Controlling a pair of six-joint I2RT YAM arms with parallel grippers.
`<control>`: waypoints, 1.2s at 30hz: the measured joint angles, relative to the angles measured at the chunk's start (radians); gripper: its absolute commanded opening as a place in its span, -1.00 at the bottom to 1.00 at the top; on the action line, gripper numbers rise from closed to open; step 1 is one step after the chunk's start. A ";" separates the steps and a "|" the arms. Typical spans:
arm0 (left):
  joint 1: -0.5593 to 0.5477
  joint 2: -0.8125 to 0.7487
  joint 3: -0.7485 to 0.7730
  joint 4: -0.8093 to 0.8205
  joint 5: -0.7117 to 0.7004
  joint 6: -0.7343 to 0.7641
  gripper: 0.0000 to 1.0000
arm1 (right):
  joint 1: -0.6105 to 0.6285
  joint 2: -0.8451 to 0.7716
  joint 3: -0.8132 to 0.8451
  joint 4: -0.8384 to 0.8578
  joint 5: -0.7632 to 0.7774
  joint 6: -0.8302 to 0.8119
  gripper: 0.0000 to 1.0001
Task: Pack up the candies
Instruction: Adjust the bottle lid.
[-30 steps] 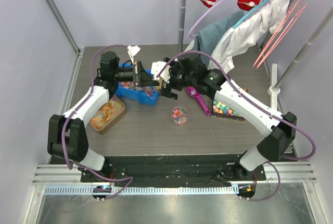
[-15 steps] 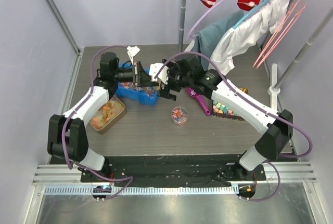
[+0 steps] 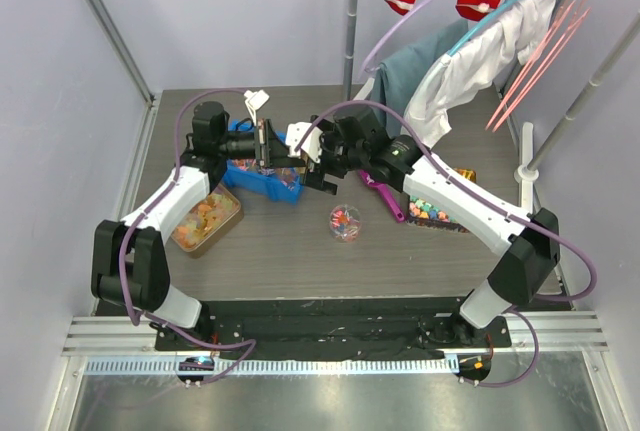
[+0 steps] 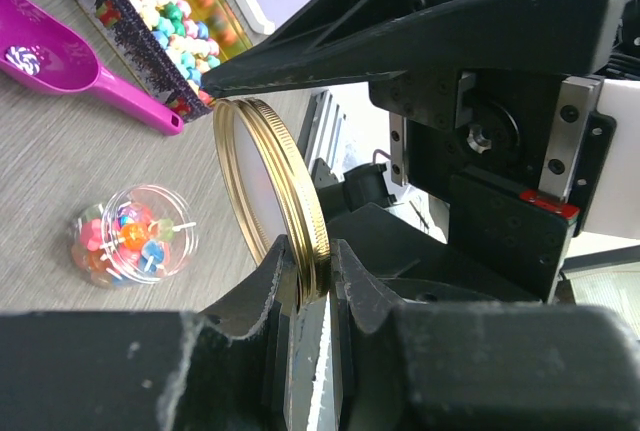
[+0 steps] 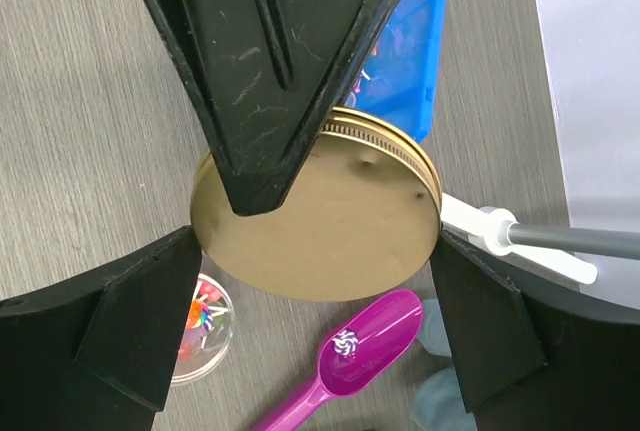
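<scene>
Candies [image 4: 120, 241] in jar [image 4: 193, 236], left fingers [image 4: 250, 301] pinching gold lid [image 5: 330, 221], right fingers [image 5: 130, 321] spread wide

A jar of candies [image 3: 345, 222] is sitting near the middle of the table [image 3: 290, 256]. A scoop [image 3: 382, 194] is lying just behind and to its right, with a tray of sweets [image 3: 437, 209] further right. A bin [image 3: 262, 177] is standing at back left, and a container of gummy pieces [image 3: 205, 219] is resting before it near the left edge. A jar lid [image 4: 268, 191] is hanging on edge by the bin.
</scene>
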 measured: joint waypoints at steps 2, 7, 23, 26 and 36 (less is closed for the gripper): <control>0.000 0.000 -0.002 0.001 0.000 -0.002 -0.99 | 0.000 0.006 0.000 0.002 0.005 0.001 0.88; 0.001 0.000 -0.006 0.009 0.000 -0.005 -0.99 | 0.001 0.008 0.000 0.005 0.010 0.005 0.89; 0.006 0.000 -0.013 0.015 0.000 -0.013 -0.99 | 0.001 0.008 -0.003 0.008 0.016 0.008 0.84; 0.006 0.000 -0.015 0.015 -0.001 -0.013 -0.99 | 0.001 0.008 -0.006 0.010 0.016 0.008 0.66; 0.011 0.001 -0.021 0.021 0.000 -0.013 -0.30 | 0.001 0.008 -0.007 0.007 0.013 0.018 0.35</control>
